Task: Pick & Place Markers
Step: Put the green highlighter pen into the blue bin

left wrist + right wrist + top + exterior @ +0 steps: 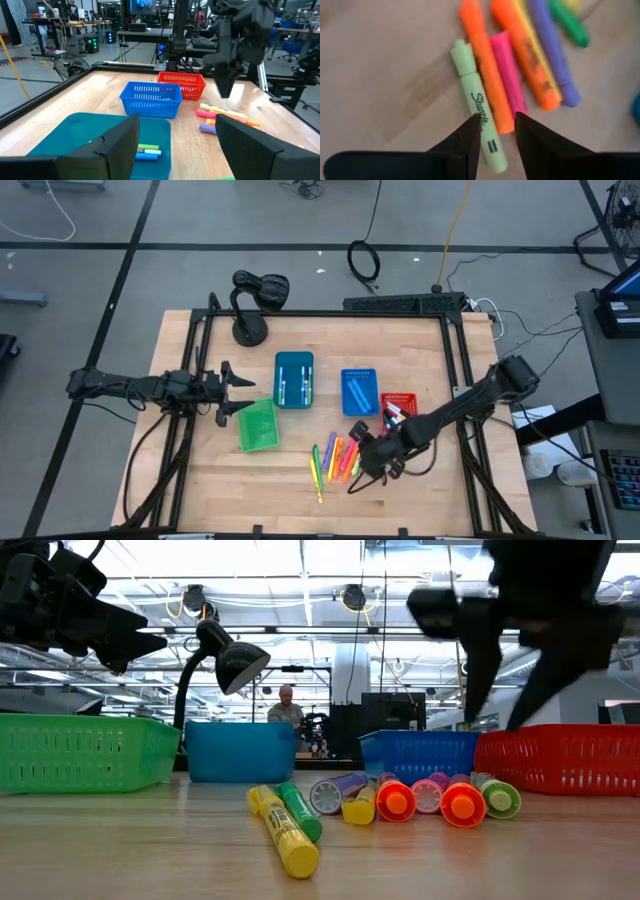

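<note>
Markers (338, 458) lie loose in a fanned row on the wooden worktop (200, 480), in front of four plastic bins.

The right claw (372, 470) hovers just above the right end of the row, its two dark fingers (470, 135) slightly parted and empty; a pale green marker (477, 112) and an orange marker (492, 82) lie side by side below them, next to pink, orange and purple ones. The left claw (235, 390) hangs wide open and empty over the worktop's left side, left of the teal bin (294, 379), which holds a few markers, and by the back-left corner of the green bin (257, 425). A blue bin (360, 391) and a red bin (398, 407) stand further right. A black desk lamp (250, 300) stands at the back.
</note>
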### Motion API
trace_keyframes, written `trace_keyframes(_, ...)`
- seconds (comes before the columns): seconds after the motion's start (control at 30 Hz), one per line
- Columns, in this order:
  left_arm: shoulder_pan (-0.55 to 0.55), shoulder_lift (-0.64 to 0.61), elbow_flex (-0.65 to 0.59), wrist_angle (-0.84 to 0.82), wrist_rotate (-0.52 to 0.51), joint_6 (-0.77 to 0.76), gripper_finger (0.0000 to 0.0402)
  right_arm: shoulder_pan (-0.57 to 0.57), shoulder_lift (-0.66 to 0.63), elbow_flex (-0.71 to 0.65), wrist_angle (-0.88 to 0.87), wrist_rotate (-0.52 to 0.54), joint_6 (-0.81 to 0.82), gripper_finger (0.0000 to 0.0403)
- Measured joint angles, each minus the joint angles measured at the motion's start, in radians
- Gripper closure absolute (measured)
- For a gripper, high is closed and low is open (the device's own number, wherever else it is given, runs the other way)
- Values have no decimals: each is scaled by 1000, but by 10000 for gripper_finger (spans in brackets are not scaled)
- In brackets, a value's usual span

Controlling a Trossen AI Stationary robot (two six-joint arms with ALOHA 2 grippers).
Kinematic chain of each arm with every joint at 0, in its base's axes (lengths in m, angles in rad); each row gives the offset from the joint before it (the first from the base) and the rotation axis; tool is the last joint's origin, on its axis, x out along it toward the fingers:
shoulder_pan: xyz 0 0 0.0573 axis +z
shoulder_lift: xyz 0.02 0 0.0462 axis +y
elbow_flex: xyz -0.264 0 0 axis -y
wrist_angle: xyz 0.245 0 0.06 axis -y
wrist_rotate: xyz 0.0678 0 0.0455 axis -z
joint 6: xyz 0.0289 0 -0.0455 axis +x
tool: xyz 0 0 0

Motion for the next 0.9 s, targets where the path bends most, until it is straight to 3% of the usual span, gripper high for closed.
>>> trace_keyframes(0.27, 0, 0, 0, 0, 0, 0, 135, 5, 142, 49, -23, -1, -48, 293)
trace_keyframes(0.9, 0, 0, 0, 0, 0, 0, 135, -8, 140, -16, 15, -56, 21, 302)
